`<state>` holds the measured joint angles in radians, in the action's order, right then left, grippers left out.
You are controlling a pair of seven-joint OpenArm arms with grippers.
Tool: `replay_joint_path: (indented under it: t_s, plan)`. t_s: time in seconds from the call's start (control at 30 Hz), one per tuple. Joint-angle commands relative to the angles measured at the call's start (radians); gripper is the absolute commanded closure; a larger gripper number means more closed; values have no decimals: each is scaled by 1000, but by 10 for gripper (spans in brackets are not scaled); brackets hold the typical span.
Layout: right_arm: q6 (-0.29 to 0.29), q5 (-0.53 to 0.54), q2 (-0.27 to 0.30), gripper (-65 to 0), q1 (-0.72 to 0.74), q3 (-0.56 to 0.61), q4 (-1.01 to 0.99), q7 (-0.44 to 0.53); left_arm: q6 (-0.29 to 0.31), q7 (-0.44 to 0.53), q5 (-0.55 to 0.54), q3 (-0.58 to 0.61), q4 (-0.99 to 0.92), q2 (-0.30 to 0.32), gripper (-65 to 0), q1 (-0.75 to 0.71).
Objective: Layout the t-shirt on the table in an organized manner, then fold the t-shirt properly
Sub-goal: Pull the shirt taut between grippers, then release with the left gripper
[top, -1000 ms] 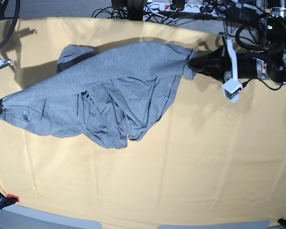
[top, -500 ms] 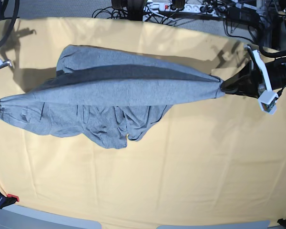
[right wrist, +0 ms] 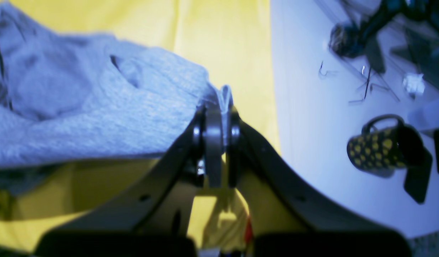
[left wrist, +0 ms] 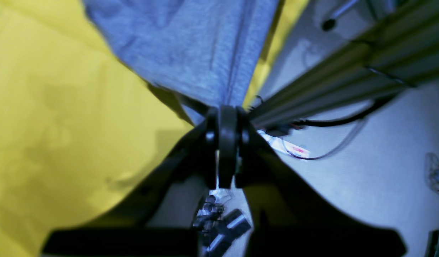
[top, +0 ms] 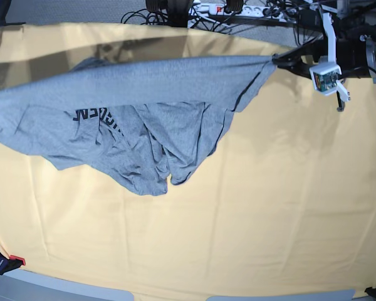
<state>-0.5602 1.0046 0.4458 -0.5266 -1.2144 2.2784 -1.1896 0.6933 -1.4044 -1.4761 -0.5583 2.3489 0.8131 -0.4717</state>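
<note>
Holding the t-shirt [top: 144,100] stretched above the worktop [top: 269,207], both jaws clamped on its ends; I've flattening and folding left.

T-shirt [top: 144,106] now lifted higher and pulled taut, upper edge straight across counter [top: 250,219]. Left gripper [top: 277,61] moved up and back. Dark lettering [top: 97,116] now exposed. Right-gripper end gone past base view's left edge.

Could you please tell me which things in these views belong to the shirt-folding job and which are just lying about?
Job:
t-shirt
table
left gripper, shut on the shirt
right gripper, shut on the shirt

Lying about:
spotted mug
power strip
cables
</note>
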Motion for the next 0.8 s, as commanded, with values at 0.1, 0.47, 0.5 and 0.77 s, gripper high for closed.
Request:
replay_joint_path:
  t_s: [0.1,0.47,0.5,0.77]
  plan:
    - [-27,59,17,0,-30,-29,11,15,5,8,-7,-14,7,46,0,-13]
    - [-65,121,20,0,-8,-71,43,61,5,73,-7,-266,7,54,0,-12]
    - [-65,121,20,0,-8,-91,47,72,5,74,-7,-306,7,54,0,-12]
    - [-42,122,24,0,-8,-269,78,98,5,81,-7,-591,7,55,0,-13]
